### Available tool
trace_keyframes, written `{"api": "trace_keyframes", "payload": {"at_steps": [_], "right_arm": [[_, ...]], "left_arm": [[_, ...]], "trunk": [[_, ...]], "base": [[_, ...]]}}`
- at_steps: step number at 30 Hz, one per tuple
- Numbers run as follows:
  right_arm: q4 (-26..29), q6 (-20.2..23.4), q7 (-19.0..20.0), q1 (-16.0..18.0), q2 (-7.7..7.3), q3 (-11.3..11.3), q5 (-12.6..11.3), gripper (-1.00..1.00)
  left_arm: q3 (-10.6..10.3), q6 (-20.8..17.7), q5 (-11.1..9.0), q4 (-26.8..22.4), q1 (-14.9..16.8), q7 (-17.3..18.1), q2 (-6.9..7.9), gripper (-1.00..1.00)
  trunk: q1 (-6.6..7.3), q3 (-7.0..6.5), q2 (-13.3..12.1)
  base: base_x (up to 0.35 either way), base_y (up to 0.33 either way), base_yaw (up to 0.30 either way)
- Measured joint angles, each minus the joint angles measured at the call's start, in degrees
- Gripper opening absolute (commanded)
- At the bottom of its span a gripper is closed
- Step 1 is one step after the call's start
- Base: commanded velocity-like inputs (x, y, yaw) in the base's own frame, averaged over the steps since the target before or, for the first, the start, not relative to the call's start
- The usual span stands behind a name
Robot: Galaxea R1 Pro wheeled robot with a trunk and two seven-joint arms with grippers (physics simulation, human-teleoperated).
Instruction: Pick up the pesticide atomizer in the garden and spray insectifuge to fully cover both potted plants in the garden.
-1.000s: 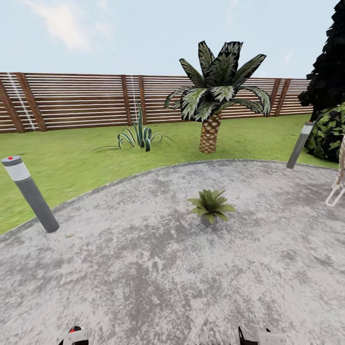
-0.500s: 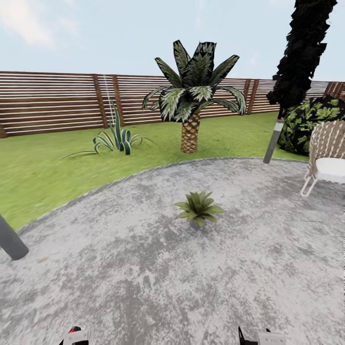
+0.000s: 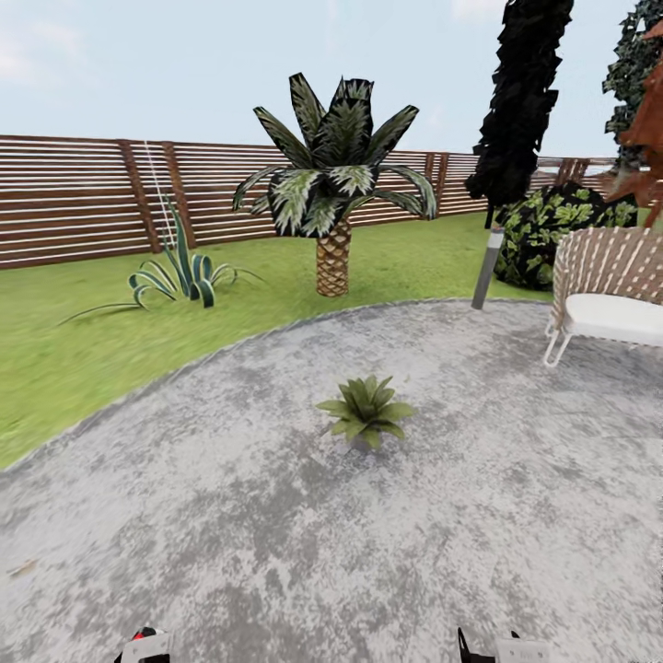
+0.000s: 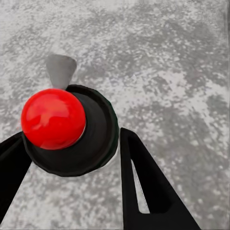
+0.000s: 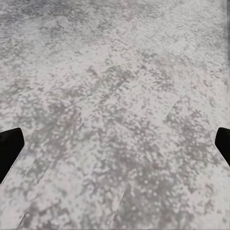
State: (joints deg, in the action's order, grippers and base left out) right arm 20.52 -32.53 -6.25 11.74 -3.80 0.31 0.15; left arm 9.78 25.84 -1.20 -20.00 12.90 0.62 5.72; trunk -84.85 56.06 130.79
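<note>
My view is swinging right, so the whole scene is sliding left; the camera is moving, not the things. One potted plant (image 3: 366,410) is sitting ahead of me on the stone patio (image 3: 276,552), now nearer frame centre. A white chair (image 3: 608,295) is coming into view, with the palm (image 3: 333,203) and fence (image 3: 83,203) behind. I'm judging I'm still lining up on the plant. My left claw (image 4: 72,134) is straddling a black round thing with a red knob (image 4: 52,118); can't tell if it's clamped or the atomizer. My right claw (image 5: 118,134) is gaping wide over bare stone.
</note>
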Motion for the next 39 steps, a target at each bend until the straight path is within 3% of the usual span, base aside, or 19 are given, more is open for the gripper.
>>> {"api": "trace_keyframes", "payload": {"at_steps": [16,30,39], "right_arm": [[0.0,-0.1,0.0,0.0,0.01,0.0,0.0,1.00],[0.0,0.0,0.0,0.0,0.02,0.0,0.0,1.00],[0.0,0.0,0.0,0.0,0.02,0.0,0.0,1.00]], "left_arm": [[0.0,0.0,-0.1,-0.1,0.0,0.0,0.00,-1.00],[0.0,0.0,0.0,-0.2,0.0,0.0,0.00,-1.00],[0.0,0.0,-0.1,-0.2,0.0,0.0,0.00,-1.00]], "trunk": [[-0.01,0.00,0.0],[-0.01,0.00,0.0],[-0.01,-0.25,0.0]], "base": [[0.226,0.265,-0.214],[0.180,0.292,-0.031],[0.160,0.298,-0.208]]}}
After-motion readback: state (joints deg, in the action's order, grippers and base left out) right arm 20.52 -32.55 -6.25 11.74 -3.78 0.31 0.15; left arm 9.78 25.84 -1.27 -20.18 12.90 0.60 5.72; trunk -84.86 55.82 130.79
